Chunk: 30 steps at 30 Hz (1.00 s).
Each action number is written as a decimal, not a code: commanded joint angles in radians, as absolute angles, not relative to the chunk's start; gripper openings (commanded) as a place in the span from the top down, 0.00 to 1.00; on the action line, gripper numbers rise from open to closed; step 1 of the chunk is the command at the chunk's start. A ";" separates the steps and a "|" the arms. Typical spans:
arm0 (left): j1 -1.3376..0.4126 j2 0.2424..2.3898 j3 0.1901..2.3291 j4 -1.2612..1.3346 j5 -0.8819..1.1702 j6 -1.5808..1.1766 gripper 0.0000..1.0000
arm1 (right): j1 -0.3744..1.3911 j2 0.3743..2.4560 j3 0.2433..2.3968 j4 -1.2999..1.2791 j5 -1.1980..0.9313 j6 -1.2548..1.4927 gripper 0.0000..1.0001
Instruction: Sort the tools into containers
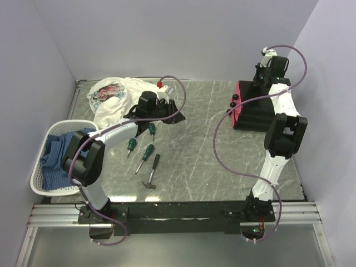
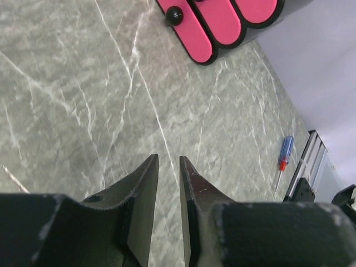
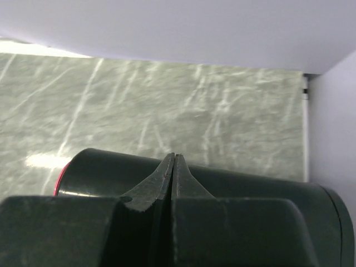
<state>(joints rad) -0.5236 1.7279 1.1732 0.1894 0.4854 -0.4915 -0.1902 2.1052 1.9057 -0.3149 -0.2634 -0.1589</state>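
Note:
Three green-handled screwdrivers (image 1: 152, 129) (image 1: 130, 144) (image 1: 147, 152) and a black-handled hammer (image 1: 151, 172) lie on the table left of centre. The red-and-blue screwdriver (image 2: 285, 156) lies near the metal rail on the right, and it shows in my left wrist view. The black drawer unit (image 1: 253, 108) with pink-red drawers (image 2: 194, 33) stands at the far right. My left gripper (image 1: 177, 114) (image 2: 169, 158) hovers above the table beyond the screwdrivers, jaws a narrow gap apart and empty. My right gripper (image 1: 260, 83) (image 3: 174, 156) is shut and empty over the unit's black top (image 3: 111, 167).
A white patterned cloth (image 1: 114, 97) lies at the far left. A white lattice basket (image 1: 53, 161) with blue cloth sits at the left edge. Walls close in the table at the back and on both sides. A purple cable (image 1: 222, 150) arcs over the table's middle.

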 commanded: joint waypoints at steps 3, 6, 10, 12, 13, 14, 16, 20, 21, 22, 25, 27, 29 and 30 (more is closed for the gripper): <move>-0.528 1.615 1.137 0.213 0.486 -0.462 0.71 | -0.108 2.080 1.624 -0.707 -0.359 -0.129 1.00; -0.528 1.603 1.128 0.215 0.482 -0.463 0.70 | -0.084 1.998 1.522 -0.709 -0.390 -0.115 1.00; -0.529 1.635 1.135 0.262 0.450 -0.532 0.74 | -0.089 1.896 1.514 -0.612 -0.354 -0.037 1.00; -0.540 1.689 1.166 0.287 0.428 -0.561 0.82 | -0.103 1.875 1.581 -0.569 -0.299 -0.020 1.00; -0.557 1.712 1.181 0.294 0.420 -0.581 0.96 | -0.124 1.868 1.606 -0.558 -0.279 -0.018 1.00; -0.564 1.759 1.199 0.313 0.432 -0.586 0.99 | -0.138 1.864 1.629 -0.548 -0.266 -0.014 1.00; -0.597 1.810 1.271 0.313 0.433 -0.594 0.99 | -0.161 1.865 1.692 -0.540 -0.198 -0.011 0.98; -0.650 1.945 1.393 0.330 0.420 -0.601 0.99 | -0.221 1.847 1.709 -0.511 -0.056 -0.026 0.95; -0.669 1.969 1.440 0.339 0.419 -0.607 0.99 | -0.227 1.842 1.686 -0.487 -0.029 -0.029 0.95; -0.676 1.991 1.462 0.347 0.419 -0.632 0.99 | -0.233 1.838 1.674 -0.480 -0.009 -0.034 0.95; -0.710 2.072 1.546 0.371 0.419 -0.632 0.99 | -0.245 1.838 1.631 -0.469 0.044 -0.063 0.95; -0.730 2.127 1.604 0.376 0.417 -0.629 0.99 | -0.261 1.827 1.586 -0.445 0.060 -0.071 0.97; -0.741 2.167 1.635 0.380 0.416 -0.627 0.99 | -0.276 1.827 1.565 -0.428 0.093 -0.064 0.97; -0.753 2.177 1.655 0.385 0.416 -0.624 0.99 | -0.284 1.828 1.563 -0.411 0.101 -0.064 0.97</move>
<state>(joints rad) -0.7261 2.1395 1.5665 0.3134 0.4206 -0.6182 -0.2443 1.8343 1.6287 -0.3546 -0.0441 -0.0364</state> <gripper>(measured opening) 0.020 0.036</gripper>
